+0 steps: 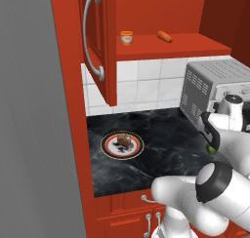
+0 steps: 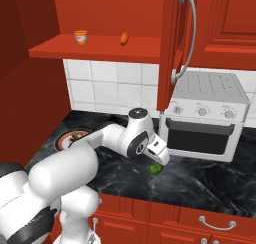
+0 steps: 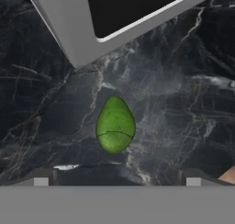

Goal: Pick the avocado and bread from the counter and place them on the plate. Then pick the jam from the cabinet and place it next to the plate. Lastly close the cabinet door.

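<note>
Avocado's the item in hand right now: the small green pear-shaped avocado (image 3: 115,125) is lying on the black white-veined marble counter (image 3: 183,103), just in front of the silver toaster oven (image 2: 207,115), well apart from the plate. Our two-finger gripper (image 3: 117,181) hangs right over it with the jaws spread wide and nothing between them, and from the hand camera the fruit sits roughly centred between the fingertips (image 3: 40,177).

The brown crusty chunk of bread (image 1: 123,141) already rests on the round white plate with the red-orange rim (image 1: 108,151), so we'd say we're on the second pick.

Next move, as we read it: drop straight down, close on the avocado, then carry it left to the plate. The little orange jam jar (image 1: 126,38) is up on the shelf of the red wooden cabinet (image 1: 195,47), and its tall red panelled door (image 1: 100,42) stands open.
</note>
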